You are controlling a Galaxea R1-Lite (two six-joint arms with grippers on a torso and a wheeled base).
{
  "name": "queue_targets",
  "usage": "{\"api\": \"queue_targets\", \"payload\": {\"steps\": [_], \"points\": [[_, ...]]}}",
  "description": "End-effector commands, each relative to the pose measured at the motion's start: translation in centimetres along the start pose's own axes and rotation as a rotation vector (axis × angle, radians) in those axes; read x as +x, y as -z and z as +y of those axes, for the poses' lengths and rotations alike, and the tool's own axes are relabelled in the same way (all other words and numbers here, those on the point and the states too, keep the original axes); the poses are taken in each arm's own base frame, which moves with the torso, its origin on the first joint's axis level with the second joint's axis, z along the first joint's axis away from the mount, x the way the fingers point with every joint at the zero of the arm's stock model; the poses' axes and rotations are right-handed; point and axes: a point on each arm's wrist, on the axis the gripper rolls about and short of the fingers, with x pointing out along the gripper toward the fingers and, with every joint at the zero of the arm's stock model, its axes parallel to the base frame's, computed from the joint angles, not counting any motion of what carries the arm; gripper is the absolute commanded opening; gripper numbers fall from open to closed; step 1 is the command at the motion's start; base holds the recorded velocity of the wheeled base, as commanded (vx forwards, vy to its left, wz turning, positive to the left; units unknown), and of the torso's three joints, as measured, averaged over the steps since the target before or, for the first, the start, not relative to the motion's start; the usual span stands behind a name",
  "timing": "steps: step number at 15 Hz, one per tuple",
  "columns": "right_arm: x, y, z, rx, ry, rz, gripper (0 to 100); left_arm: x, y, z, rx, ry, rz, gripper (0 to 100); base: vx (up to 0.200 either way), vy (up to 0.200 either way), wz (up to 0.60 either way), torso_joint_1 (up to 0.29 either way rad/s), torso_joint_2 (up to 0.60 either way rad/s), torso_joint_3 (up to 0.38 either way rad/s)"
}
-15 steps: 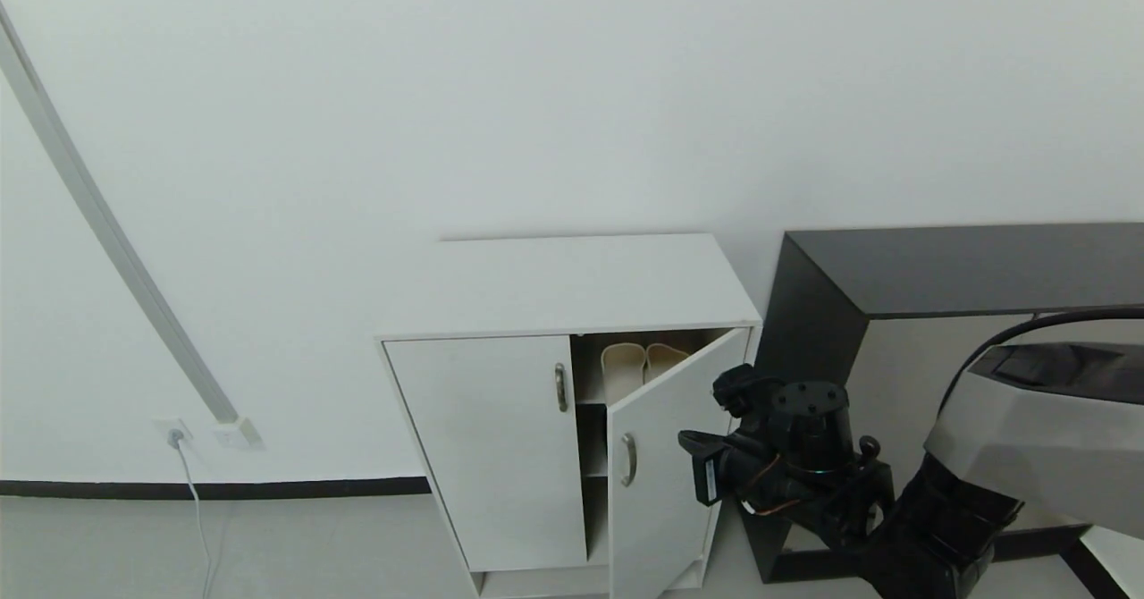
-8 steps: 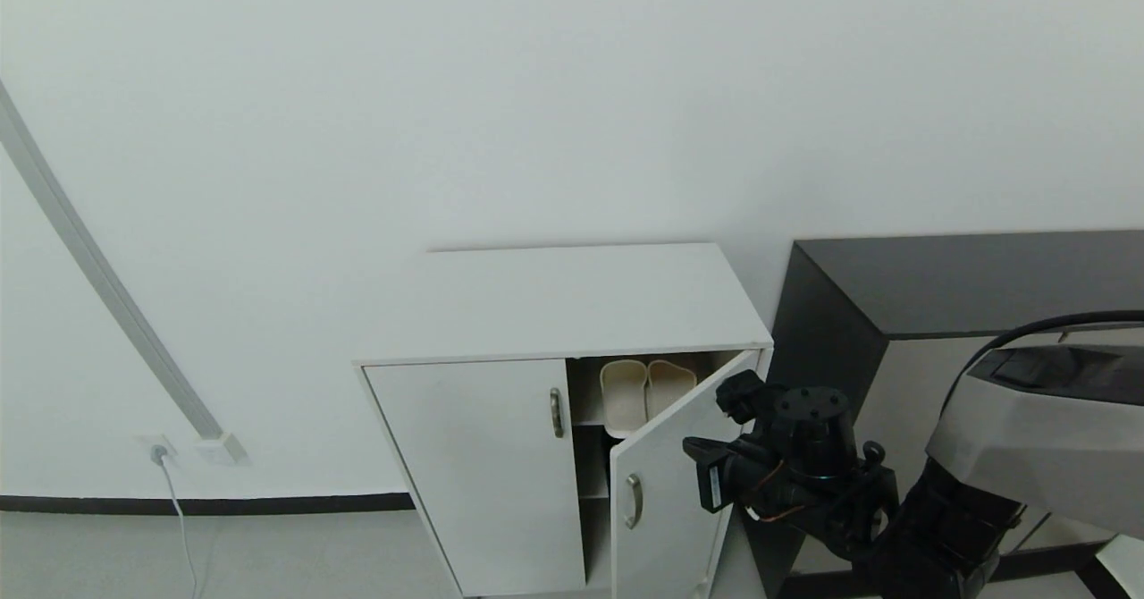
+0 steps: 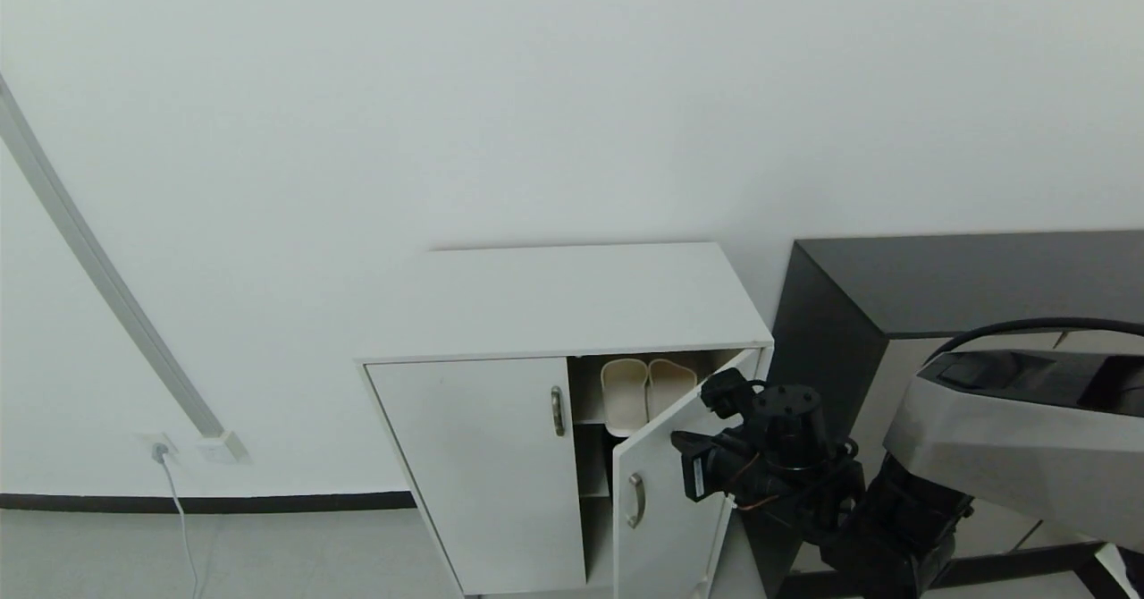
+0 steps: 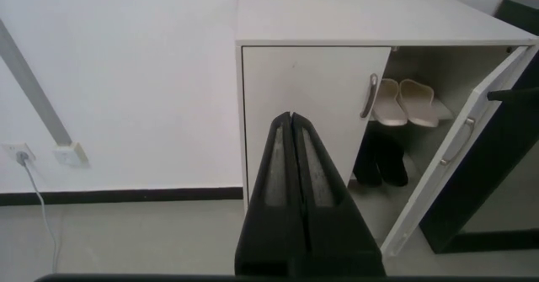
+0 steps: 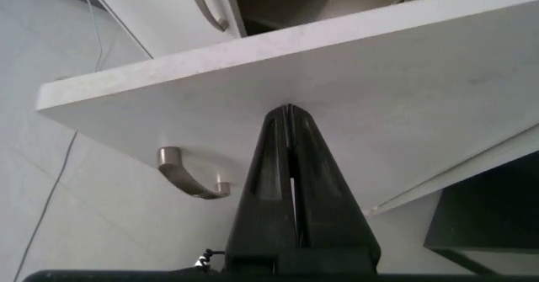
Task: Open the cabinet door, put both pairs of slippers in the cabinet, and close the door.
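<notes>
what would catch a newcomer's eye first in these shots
The white cabinet's right door stands half open, with a beige pair of slippers on the upper shelf and a dark pair below. The right gripper, jaws shut, sits against that door's outer face near its handle.

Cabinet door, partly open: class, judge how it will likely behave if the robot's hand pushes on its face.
The cabinet door looks like a flat, rigid panel, so it should swing rather than flex. Its face looks smooth, so the shut right hand, aimed at it beside the handle, might slide.
</notes>
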Motion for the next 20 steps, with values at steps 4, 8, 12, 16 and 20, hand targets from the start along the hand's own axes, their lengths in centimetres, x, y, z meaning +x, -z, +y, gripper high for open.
{"api": "queue_targets", "payload": {"steps": [4,8,12,16,20], "points": [[1.6,-0.9,-0.1,-0.002,0.007,-0.012,0,0.0,0.0,0.0,0.0,-0.001,0.001,0,0.0,0.0,0.0,0.0,0.0,0.0],[3.4,-0.9,-0.6,-0.004,0.016,-0.014,0,0.0,0.0,0.0,0.0,-0.001,0.001,0,0.0,0.0,0.0,0.0,0.0,0.0],[5.0,-1.2,-1.8,0.005,0.04,-0.026,0,0.0,0.0,0.0,0.0,-0.001,0.001,0,0.0,0.0,0.0,0.0,0.0,0.0],[6.0,-1.5,-3.0,0.017,0.063,-0.056,0,0.0,0.0,0.0,0.0,-0.001,0.001,0,0.0,0.0,0.0,0.0,0.0,0.0],[7.1,-1.1,-4.0,0.023,0.081,-0.063,0,0.0,0.0,0.0,0.0,-0.001,0.001,0,0.0,0.0,0.0,0.0,0.0,0.0]]}}
